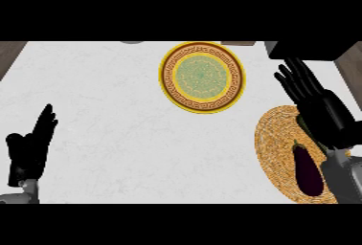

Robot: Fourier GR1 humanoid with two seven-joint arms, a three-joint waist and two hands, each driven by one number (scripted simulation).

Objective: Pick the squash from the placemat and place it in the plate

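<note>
In the head view, the plate (203, 76) sits in the upper middle of the frame with nothing on it, so the placing has not happened, and by my reading the picking has not either. The one vegetable in sight is dark purple and looks more like an eggplant than a squash (307, 167); it lies on the woven placemat (277, 143) at the lower right of the frame, well apart from the plate. Its long axis runs nearly up and down the frame, tilted a little, with the narrow stem end toward the upper left and the fat rounded end toward the lower right. The right hand (318, 105) hangs over the mat's upper right part, fingers straight and spread, pointing to the top of the frame and clasping nothing; its forearm partly hides the mat's right edge. The left hand (32, 143) rests at the lower left, fingers straight and together, holding nothing. Grasp, carry and release all appear left to do.
</note>
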